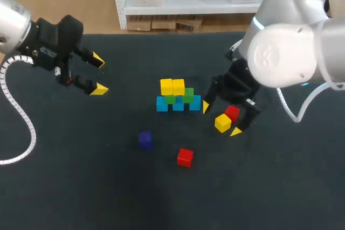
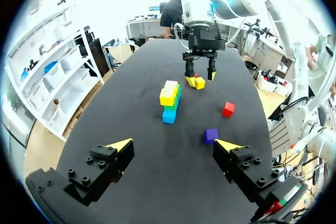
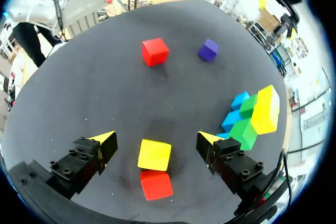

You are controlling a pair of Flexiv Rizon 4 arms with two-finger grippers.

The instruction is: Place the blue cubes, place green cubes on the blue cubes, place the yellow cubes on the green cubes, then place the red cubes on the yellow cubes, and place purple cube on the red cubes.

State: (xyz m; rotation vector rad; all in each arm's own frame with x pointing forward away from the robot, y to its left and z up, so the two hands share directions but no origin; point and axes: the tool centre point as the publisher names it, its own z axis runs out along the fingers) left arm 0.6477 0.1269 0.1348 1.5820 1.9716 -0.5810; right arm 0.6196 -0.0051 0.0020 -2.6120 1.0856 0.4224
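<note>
Near the middle of the table (image 1: 81, 187) stands a small pile. Three blue cubes (image 1: 161, 104) lie in a row running toward the left and right edges. Two green cubes (image 1: 188, 95) rest on them, and two yellow cubes (image 1: 166, 86) sit side by side on top, over the row's left part.

The right hand (image 1: 221, 119) is just beside the pile, on the side of the right edge. Its fingers are spread wide, one on each side of a loose yellow cube (image 1: 222, 123). The right wrist view shows a gap between each finger and that cube, so the hand holds nothing. A red cube (image 1: 232, 112) lies against the loose yellow cube, under the hand.

A second red cube (image 1: 185, 157) and the purple cube (image 1: 145, 139) lie apart from each other and from the pile, toward the near edge, with the purple one further left.

The left hand (image 1: 98, 74) hangs above the table toward the far left corner, well apart from the cubes. Its fingers are wide apart and it holds nothing.
</note>
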